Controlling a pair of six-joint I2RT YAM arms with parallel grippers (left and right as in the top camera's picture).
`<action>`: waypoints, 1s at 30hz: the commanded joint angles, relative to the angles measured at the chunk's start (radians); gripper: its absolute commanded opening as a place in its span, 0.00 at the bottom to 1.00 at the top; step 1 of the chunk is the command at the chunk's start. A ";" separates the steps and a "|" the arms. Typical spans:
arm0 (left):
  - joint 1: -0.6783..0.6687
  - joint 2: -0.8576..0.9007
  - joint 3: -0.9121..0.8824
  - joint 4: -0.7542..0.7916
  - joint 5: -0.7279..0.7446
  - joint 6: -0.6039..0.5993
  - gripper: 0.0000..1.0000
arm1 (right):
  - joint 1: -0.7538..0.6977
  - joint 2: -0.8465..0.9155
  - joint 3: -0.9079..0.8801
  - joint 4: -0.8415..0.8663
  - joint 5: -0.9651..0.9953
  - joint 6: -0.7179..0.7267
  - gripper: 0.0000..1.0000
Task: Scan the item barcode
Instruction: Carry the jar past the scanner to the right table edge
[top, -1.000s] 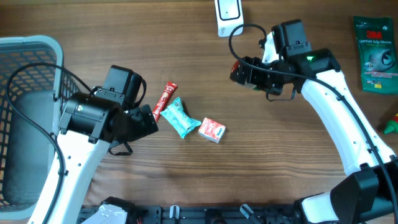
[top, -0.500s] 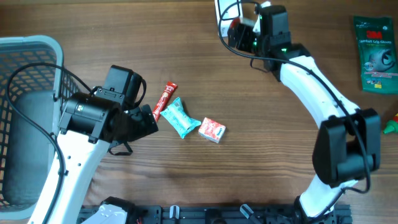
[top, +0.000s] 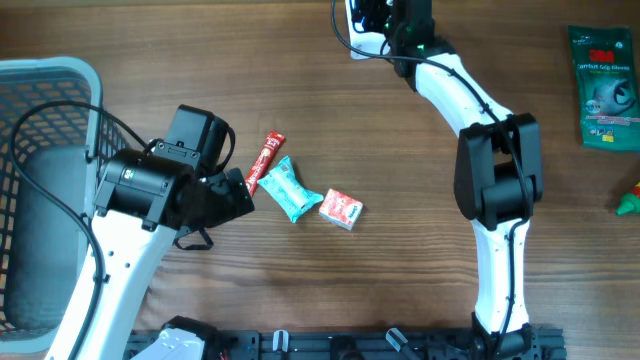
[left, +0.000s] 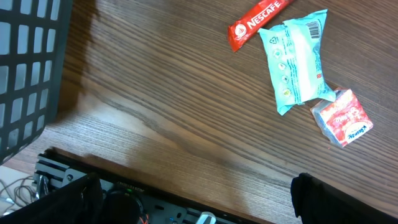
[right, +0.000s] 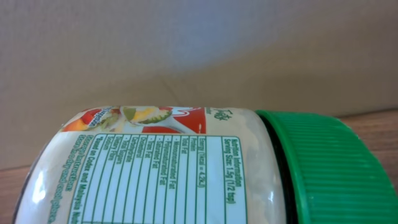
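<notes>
A jar (right: 180, 174) with a nutrition label and a green ribbed lid (right: 329, 168) lies sideways across the bottom of the right wrist view. My right gripper (top: 386, 18) is shut on it at the table's far edge, right by the white scanner (top: 357, 36), which it partly hides. The fingers themselves do not show in that wrist view. My left gripper (top: 236, 196) stands open and empty just left of a red Nescafe stick (top: 266, 160), a teal packet (top: 291, 189) and a small red box (top: 341, 210). Its dark fingertips (left: 311, 199) frame the bottom of the left wrist view.
A grey mesh basket (top: 45, 75) stands at the left edge, its wall (left: 31, 68) close to my left wrist. A green pouch (top: 605, 85) lies at the far right, with a small green object (top: 630, 203) below it.
My right arm has swung down and back with the jar, from mid-table to the far edge by the white scanner. The left arm has not moved.
</notes>
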 joint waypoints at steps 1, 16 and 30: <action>0.003 -0.008 0.000 0.002 0.005 0.016 1.00 | 0.004 0.025 0.038 0.005 0.027 -0.029 0.79; 0.003 -0.008 0.000 0.002 0.005 0.016 1.00 | -0.145 -0.167 0.137 -0.571 0.150 -0.051 0.76; 0.003 -0.008 0.000 0.002 0.005 0.016 1.00 | -0.795 -0.168 0.074 -0.822 0.204 -0.019 0.77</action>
